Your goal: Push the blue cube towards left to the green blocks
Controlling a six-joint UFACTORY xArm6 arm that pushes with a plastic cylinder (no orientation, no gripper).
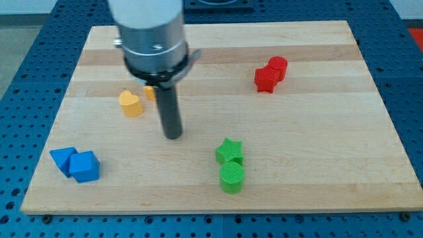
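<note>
The blue cube (85, 166) lies near the board's lower left corner, touching a blue triangular block (63, 158) on its left. The green star (229, 151) and green cylinder (232, 178) sit together at the lower middle, far to the right of the blue cube. My tip (172, 135) rests on the board between the two groups, above and right of the blue cube and left of the green star, touching no block.
A yellow heart block (131, 104) lies left of the rod, with another yellow block (151, 93) partly hidden behind it. A red star (266, 79) and red cylinder (278, 67) sit at the upper right. The wooden board (330, 165) ends at blue table edges.
</note>
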